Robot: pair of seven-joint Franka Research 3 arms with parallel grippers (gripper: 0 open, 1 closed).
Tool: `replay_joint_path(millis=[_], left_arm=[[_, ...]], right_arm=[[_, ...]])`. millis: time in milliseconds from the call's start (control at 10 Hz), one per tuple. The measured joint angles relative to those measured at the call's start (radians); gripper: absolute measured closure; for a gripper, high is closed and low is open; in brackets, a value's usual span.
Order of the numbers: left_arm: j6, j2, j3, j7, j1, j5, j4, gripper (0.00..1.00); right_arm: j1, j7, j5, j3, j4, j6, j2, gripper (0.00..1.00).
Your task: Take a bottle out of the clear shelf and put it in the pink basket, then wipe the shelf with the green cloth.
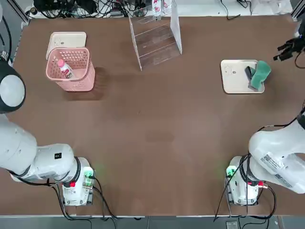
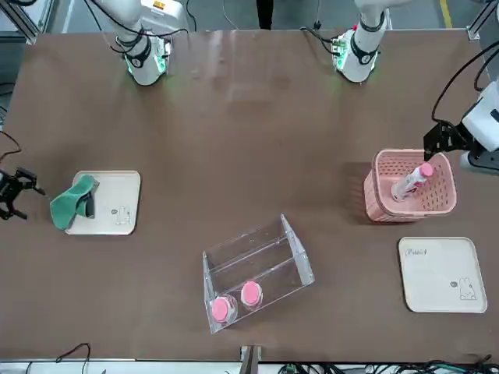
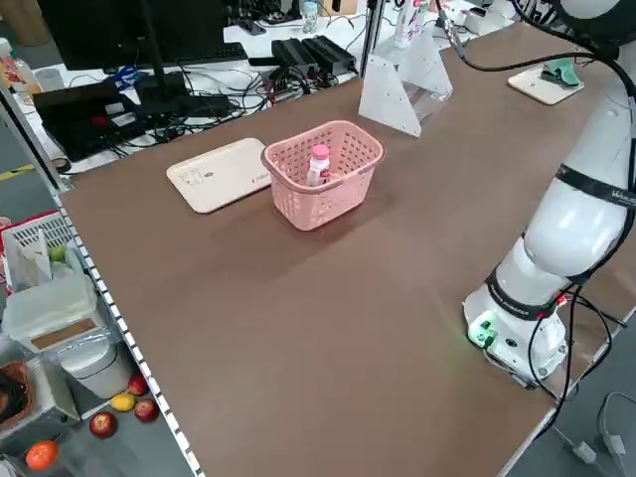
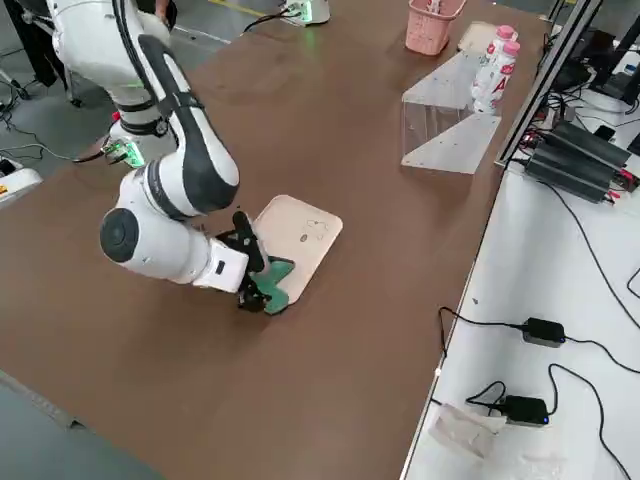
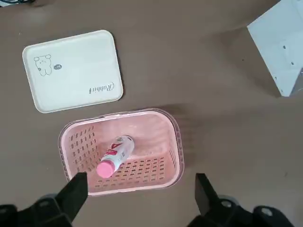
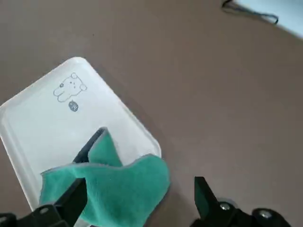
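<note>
A white bottle [image 5: 116, 155] with a pink cap lies inside the pink basket [image 5: 171, 142] at the far left. My left gripper [image 5: 139, 194] hovers open above the basket's near wall, holding nothing. The clear shelf [image 1: 155, 38] stands at the far middle of the table, with two more pink-capped bottles [image 2: 222, 309] on it. On a cream tray [image 6: 42, 118] at the far right lies the green cloth [image 6: 106, 187], draped over that tray's outer edge. My right gripper [image 6: 137, 198] hangs open just above and beside the cloth, not touching it.
A second cream tray [image 1: 66, 39] lies flat just behind the basket. Cables and power gear [image 1: 86, 7] run along the far table edge behind the shelf. Both arm bases [image 1: 76, 183] stand at the near edge.
</note>
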Motion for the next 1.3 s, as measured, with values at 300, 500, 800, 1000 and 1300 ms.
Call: replay_joint_path(millis=[300, 500, 800, 1000, 1300], left_arm=[[0.000, 0.001, -0.001, 0.004, 0.000, -0.011, -0.001, 0.00], [0.000, 0.001, -0.001, 0.003, -0.001, -0.012, -0.004, 0.00], [-0.005, 0.001, 0.001, 0.004, 0.003, -0.031, -0.005, 0.00], [-0.038, 0.001, 0.003, -0.009, 0.003, -0.091, -0.008, 0.00], [-0.067, 0.001, 0.006, -0.046, 0.006, -0.096, -0.011, 0.00]], right_arm=[[0.291, 0.310, -0.102, -0.164, 0.002, 0.028, -0.109, 0.00], [0.418, 0.663, -0.231, -0.185, 0.002, 0.041, -0.155, 0.00], [0.579, 1.260, -0.360, -0.176, 0.022, -0.152, -0.283, 0.00], [0.639, 1.567, -0.397, -0.151, 0.112, -0.398, -0.371, 0.00], [0.711, 1.798, -0.503, -0.113, 0.194, -0.547, -0.450, 0.00]])
